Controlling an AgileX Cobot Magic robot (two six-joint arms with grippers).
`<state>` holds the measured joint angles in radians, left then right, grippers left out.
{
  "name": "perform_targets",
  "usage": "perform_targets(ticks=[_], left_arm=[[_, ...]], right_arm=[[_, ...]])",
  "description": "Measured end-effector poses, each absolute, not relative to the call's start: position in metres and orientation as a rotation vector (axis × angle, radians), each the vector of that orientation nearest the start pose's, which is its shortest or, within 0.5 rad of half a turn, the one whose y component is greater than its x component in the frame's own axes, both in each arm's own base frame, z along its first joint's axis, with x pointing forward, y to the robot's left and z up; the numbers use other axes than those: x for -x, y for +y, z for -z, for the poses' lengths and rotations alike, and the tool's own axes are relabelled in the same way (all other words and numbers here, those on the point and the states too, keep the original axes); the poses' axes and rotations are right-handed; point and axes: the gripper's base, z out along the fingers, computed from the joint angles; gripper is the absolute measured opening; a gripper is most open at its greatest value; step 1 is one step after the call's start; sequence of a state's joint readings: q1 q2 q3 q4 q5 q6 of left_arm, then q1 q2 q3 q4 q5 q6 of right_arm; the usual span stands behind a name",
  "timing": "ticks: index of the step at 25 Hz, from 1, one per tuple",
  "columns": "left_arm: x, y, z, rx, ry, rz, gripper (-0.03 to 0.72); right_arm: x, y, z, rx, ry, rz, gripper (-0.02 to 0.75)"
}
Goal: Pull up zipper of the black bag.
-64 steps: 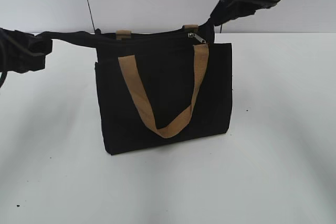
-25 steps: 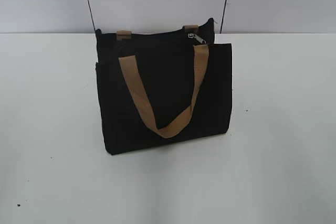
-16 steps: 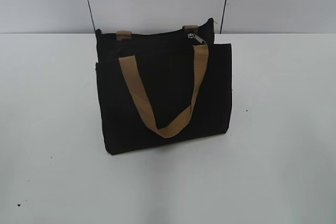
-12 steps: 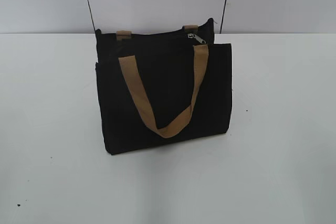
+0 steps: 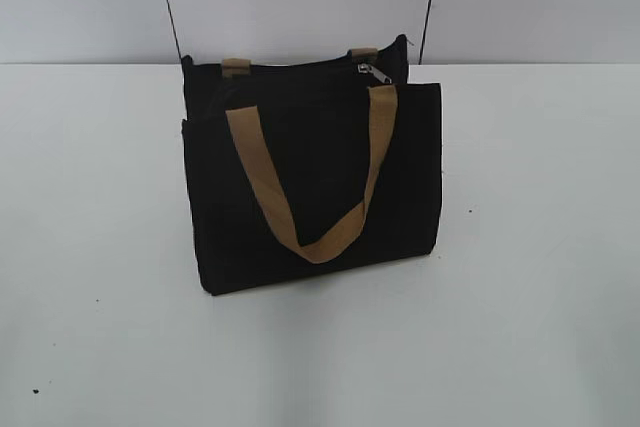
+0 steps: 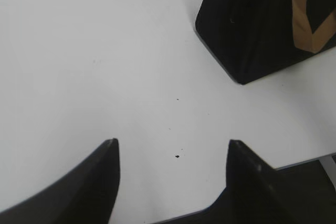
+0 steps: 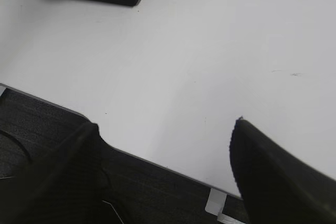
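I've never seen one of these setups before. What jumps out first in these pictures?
The black bag stands upright in the middle of a white table, its tan strap handle hanging in a loop down the front. A small silver zipper pull sits at the right end of the bag's top edge. Neither arm shows in the exterior view; each wrist camera sees its own gripper, left gripper and right gripper, open above bare table near the edge.
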<state>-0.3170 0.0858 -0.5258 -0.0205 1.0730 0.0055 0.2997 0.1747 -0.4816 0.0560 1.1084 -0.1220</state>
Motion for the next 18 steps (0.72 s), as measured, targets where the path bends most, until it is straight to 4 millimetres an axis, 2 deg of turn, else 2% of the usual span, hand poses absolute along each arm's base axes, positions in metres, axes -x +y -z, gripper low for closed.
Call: perform_targets(ticks=[13,18], left_arm=[[-0.0047,-0.0032,-0.2837,-0.337,2.094,0.205,0.459],[0.0011,-0.0014,-0.2840,-0.225,2.064,0.146,0.430]], right_arm=[[-0.0181,0.0104,-0.2671,0.474,2.236,-0.163,0.579],[-0.0151,0.0085,-0.2675,0.410,2.222,-0.136,0.579]])
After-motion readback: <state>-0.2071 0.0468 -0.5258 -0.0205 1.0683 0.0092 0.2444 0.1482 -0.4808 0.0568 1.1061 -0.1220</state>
